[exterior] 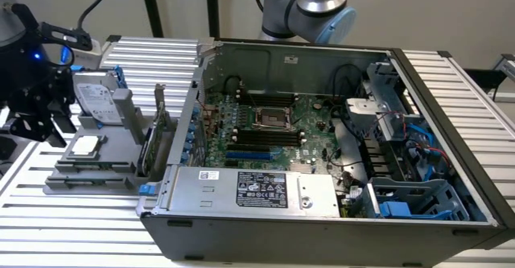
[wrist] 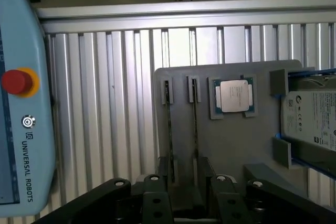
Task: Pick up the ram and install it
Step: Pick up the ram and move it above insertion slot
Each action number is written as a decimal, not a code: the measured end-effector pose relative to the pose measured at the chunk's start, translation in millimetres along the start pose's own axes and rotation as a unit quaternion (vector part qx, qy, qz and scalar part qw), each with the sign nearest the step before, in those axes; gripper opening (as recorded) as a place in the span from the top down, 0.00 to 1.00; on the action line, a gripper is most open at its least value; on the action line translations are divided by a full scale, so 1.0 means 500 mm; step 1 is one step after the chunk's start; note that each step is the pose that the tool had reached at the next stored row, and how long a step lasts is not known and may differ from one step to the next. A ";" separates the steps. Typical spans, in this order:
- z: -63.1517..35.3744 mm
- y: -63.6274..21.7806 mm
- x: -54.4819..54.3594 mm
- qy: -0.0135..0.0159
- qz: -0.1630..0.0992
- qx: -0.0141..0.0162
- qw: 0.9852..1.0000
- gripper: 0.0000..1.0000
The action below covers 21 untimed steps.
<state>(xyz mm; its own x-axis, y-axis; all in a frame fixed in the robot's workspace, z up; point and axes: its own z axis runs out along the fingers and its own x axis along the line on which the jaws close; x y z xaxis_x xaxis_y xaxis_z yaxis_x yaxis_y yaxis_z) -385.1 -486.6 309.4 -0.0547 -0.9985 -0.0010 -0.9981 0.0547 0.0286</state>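
Two thin ram sticks stand edge-on in slots of the grey holder tray (wrist: 231,145): one ram stick (wrist: 195,124) and a second one (wrist: 169,124) beside it. My gripper (wrist: 186,187) hovers over the tray end of these slots, open, with nothing between its fingers (wrist: 156,190). In the exterior view the gripper (exterior: 36,123) hangs at the exterior view's left, above the tray (exterior: 88,171), well away from the open computer case (exterior: 322,220). The black motherboard slots (exterior: 266,138) lie in the middle of the case floor.
On the tray sit a CPU (wrist: 234,96), a hard drive (wrist: 310,114) and an upright green expansion card (exterior: 149,141). A teach pendant (wrist: 21,103) with a red button lies beside the tray. A power supply (exterior: 257,189) fills the case's near side, with cables and a drive cage at its right.
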 end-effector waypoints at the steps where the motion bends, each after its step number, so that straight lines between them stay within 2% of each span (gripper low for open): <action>1: 0.004 0.000 0.000 0.000 0.000 0.000 1.000 0.64; 21: 0.076 -0.003 0.016 0.000 -0.003 0.001 1.000 0.64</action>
<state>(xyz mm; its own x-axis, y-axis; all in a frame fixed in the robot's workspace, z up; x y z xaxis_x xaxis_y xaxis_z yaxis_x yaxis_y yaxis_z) -385.2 -494.6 271.2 -0.0483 -0.9988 -0.0011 -0.9985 0.0482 0.0259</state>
